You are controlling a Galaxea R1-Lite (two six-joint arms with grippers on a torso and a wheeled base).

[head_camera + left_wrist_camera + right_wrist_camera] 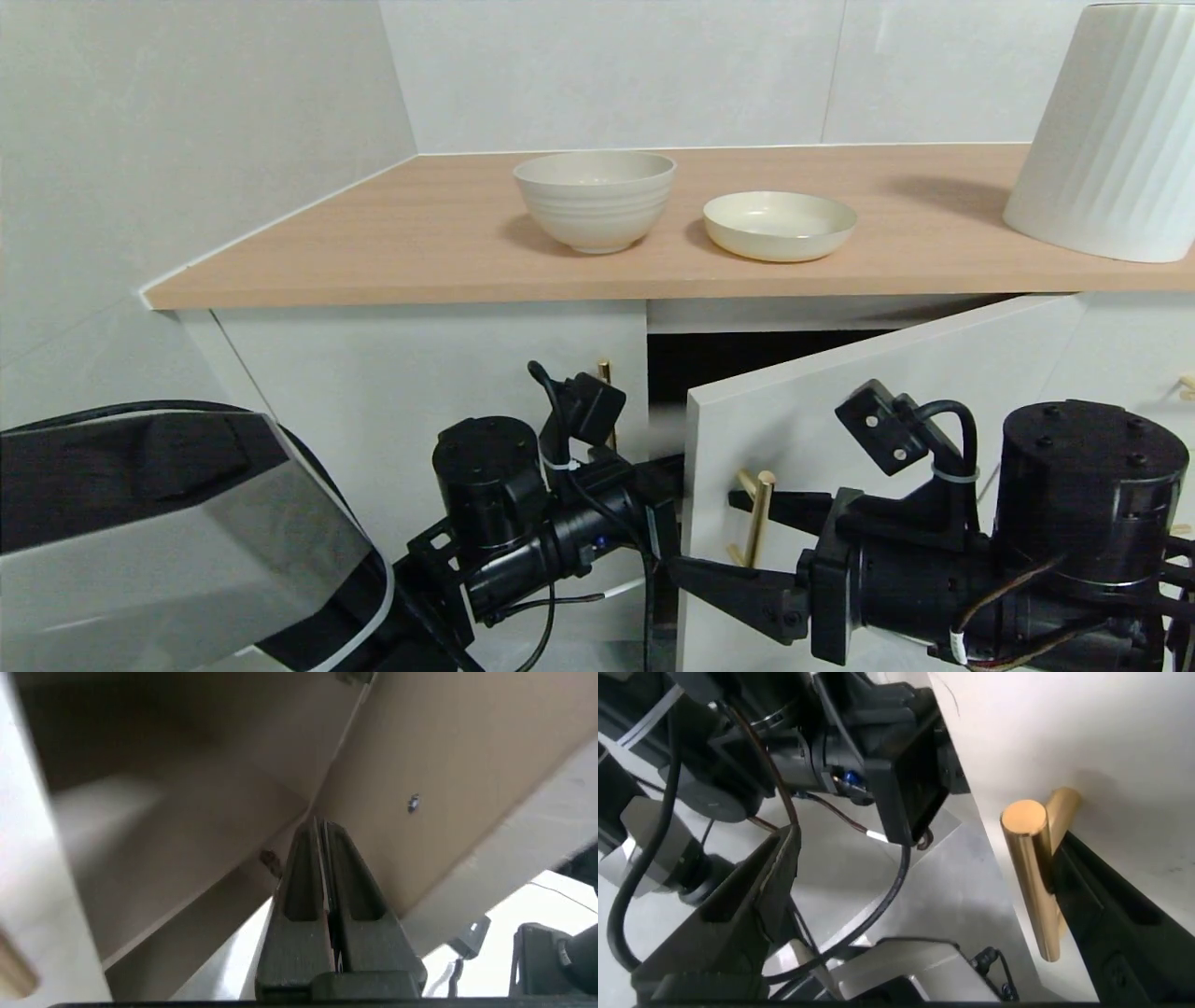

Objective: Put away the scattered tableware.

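A cream bowl and a shallow cream plate stand side by side on the wooden counter. Below them the right cabinet door hangs partly open, showing a dark gap. My right gripper is open, its two fingers straddling the door's gold handle without closing on it. The left gripper is nearly shut, its tip poked into the gap behind the door's edge, pointing at the cabinet's inner walls.
A tall white ribbed container stands on the counter at the right. The left cabinet door is closed, with its own gold handle. Tiled walls close off the left and back. Both arms crowd the space before the open door.
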